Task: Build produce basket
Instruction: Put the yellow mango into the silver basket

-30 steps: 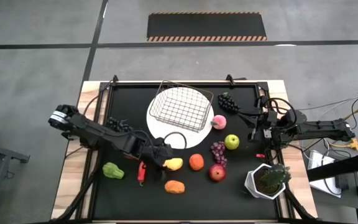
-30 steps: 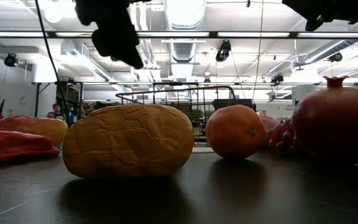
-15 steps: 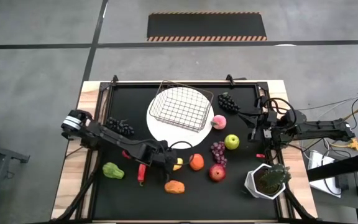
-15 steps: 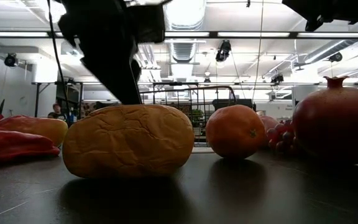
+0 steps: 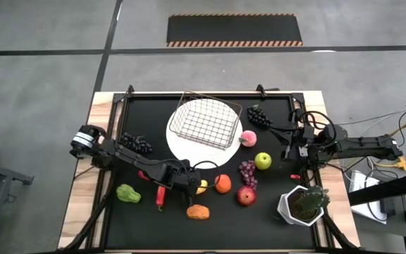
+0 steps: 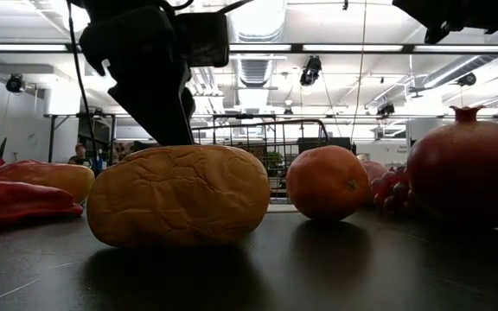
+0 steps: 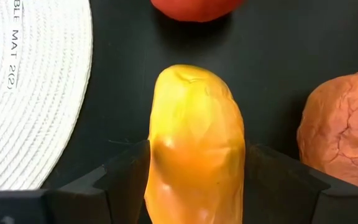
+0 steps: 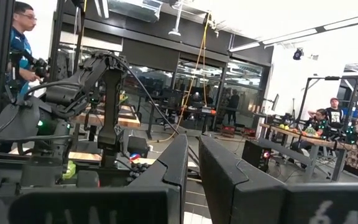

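Left gripper (image 7: 194,180) low over the yellow mango (image 7: 194,143) on the tabletop near-centre — fingers (image 7: 123,174) straddle it, open, not yet clamped; long axis runs straight ahead between them — basket (image 5: 204,121) beyond, far-centre; right gripper (image 5: 290,149) shut, idle far right

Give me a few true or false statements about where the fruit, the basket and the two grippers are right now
1. The left gripper straddles the yellow mango. True.
2. The basket already holds an orange. False: it is empty.
3. The basket sits on the white mat. True.
4. The right gripper holds the green apple. False: it is shut on nothing, at the table's right edge.
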You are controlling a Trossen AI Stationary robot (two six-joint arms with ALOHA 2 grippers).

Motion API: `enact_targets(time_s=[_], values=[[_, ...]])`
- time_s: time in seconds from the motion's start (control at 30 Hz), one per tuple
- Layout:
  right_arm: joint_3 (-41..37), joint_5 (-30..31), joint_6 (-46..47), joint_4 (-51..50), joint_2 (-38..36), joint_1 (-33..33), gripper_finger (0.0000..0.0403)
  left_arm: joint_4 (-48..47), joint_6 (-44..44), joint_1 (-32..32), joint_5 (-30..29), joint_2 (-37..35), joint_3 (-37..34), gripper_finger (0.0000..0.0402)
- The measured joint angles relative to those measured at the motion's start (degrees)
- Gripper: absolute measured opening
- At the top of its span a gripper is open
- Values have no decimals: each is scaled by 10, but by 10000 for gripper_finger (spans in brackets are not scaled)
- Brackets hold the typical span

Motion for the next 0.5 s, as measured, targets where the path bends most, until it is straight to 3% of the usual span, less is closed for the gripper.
enact_targets(time_s=[0.27, 0.5], values=[[0, 0, 0, -1, 0, 0, 31, 122, -26, 0, -1, -5, -62, 247], [0, 0, 0, -2, 0, 0, 31, 121, -26, 0, 2, -9, -65, 205]])
